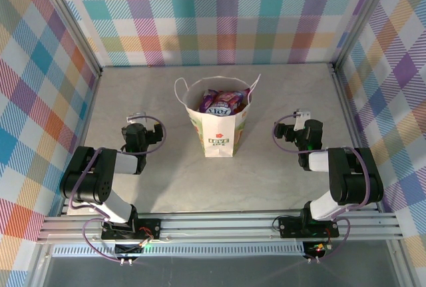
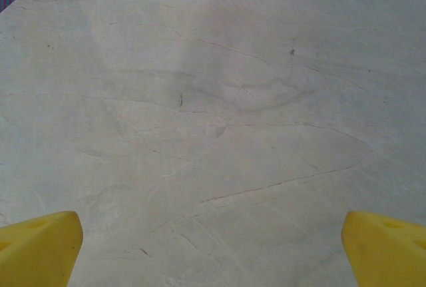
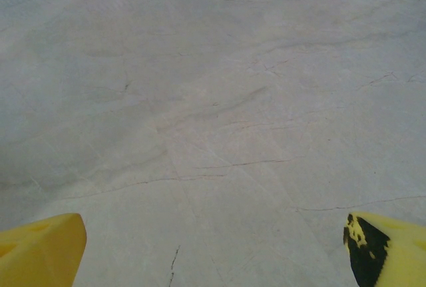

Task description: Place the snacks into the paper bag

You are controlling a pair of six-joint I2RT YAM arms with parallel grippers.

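Note:
The white paper bag [image 1: 218, 127] with cord handles and a flower print stands upright at the table's middle. Snacks [image 1: 223, 102] fill its open top: purple and red glossy packets show above the rim. My left gripper [image 1: 136, 116] rests folded back to the left of the bag, well apart from it. Its yellow fingertips [image 2: 40, 247] stand wide apart over bare table, so it is open and empty [image 2: 213, 250]. My right gripper [image 1: 301, 115] sits to the right of the bag, also open, with yellow fingertips [image 3: 40, 247] spread and nothing between them [image 3: 213, 250].
The marbled grey table [image 1: 166, 180] is enclosed by plaid walls [image 1: 219, 14] at the back and on both sides. An aluminium rail [image 1: 219, 224] carries both arm bases along the near edge.

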